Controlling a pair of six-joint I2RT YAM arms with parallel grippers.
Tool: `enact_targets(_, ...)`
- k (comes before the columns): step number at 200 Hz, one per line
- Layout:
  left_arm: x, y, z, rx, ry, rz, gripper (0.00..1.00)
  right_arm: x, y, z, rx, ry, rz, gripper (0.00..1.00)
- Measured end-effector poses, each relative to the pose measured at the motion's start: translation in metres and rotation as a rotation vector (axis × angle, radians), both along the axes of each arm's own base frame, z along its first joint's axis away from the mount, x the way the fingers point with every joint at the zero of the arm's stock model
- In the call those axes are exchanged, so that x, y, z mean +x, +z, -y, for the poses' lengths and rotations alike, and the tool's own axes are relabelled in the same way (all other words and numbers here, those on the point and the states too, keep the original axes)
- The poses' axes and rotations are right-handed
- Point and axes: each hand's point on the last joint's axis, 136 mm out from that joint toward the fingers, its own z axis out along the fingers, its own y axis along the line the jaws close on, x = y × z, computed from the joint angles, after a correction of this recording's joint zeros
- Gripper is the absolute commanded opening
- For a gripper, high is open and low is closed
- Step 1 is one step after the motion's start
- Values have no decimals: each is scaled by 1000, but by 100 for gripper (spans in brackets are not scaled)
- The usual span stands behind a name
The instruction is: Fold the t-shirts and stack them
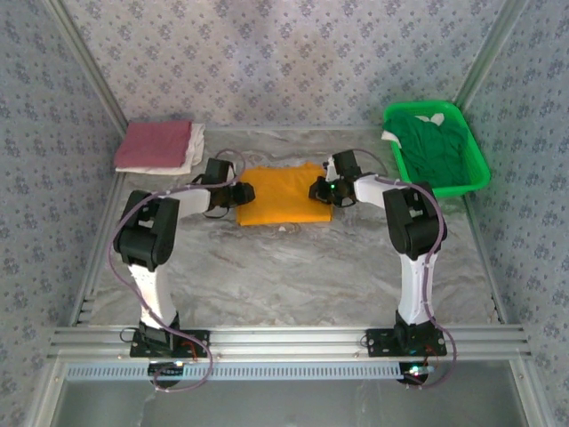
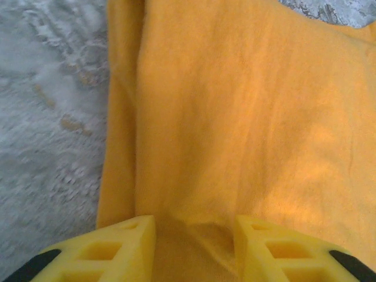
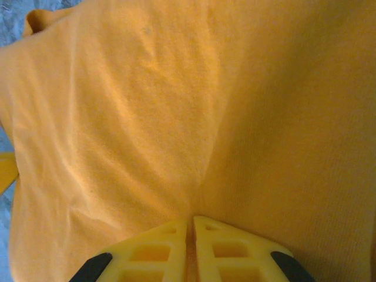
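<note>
Arms: black joint housings, white lower links on left arm (image 1: 147,240) and right arm (image 1: 416,233).
Cables (image 1: 113,245): thin, purple-grey, looping along each arm.
Left gripper (image 2: 194,223), right gripper (image 3: 191,222): yellow windowed fingers, black roots.
Bases (image 1: 160,342): black.

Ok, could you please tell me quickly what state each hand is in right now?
Left hand: open, the orange-yellow cloth t-shirt lying between its fingers.
Right hand: closed, pinching that t-shirt.

white t-shirt (image 1: 194,153): mostly hidden under dusty red t-shirt (image 1: 153,144), far left.
orange t-shirt (image 2: 247,117): cut off by both wrist views' edges.
pale speck (image 1: 286,229): just beside the shirt's near hem, too small to identify.
</note>
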Motion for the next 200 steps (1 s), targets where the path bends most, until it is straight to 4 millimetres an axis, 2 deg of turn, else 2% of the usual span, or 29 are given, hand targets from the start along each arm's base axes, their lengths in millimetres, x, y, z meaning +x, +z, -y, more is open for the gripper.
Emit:
enact_targets(23,-3,16,-7,18,19,-1,46,2,22,-1,16,-1,40,17)
enact_targets(52,2,29,-10,60,39,0,52,4,64,-3,44,2,121,22)
enact_targets(76,-3,25,-11,87,47,-28,59,3,94,-4,60,8,183,28)
enact_targets(100,-8,12,-10,105,41,-68,61,0,116,-5,60,15,235,33)
enact_targets(117,-7,3,-8,116,37,-86,61,-2,121,-6,59,24,249,35)
enact_targets(139,-8,-9,-2,123,23,-106,61,-6,115,-5,50,26,236,36)
enact_targets(160,-2,-7,6,106,8,-92,58,-9,108,-4,41,24,216,37)
enact_targets(188,1,-8,18,85,-8,-75,46,-13,101,-1,30,21,196,38)
enact_targets(200,1,-10,23,76,-12,-74,37,-13,99,0,26,18,190,38)
